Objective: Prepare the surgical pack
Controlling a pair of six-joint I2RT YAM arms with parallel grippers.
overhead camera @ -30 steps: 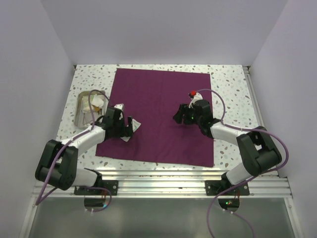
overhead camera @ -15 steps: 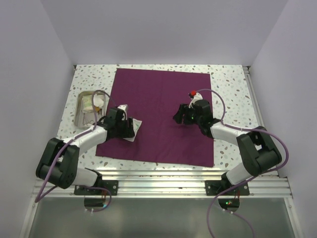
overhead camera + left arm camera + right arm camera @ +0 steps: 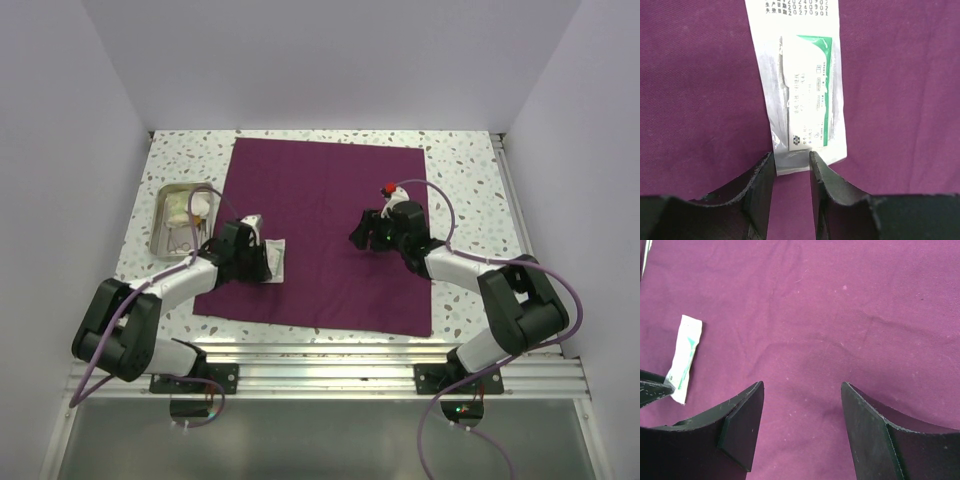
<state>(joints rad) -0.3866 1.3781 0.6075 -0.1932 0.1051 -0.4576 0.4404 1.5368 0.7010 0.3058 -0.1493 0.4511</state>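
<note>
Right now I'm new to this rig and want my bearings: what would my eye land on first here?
The plum-purple cloth, spread flat in the middle of the speckled table, dominates. Near its left edge a white, green-printed packet lies on it, one end between the fingertips of the left gripper; the right gripper hangs open over bare cloth. A small steel tray sits left of the cloth.

The cloth is a plain, deep plum purple. On it, the packet is white with a green band and small black print. The counter is white terrazzo flecked with grey and brown. The tray is shiny silver steel and the gauze in it is white. The jaws of the left gripper and right gripper are matte black.
</note>
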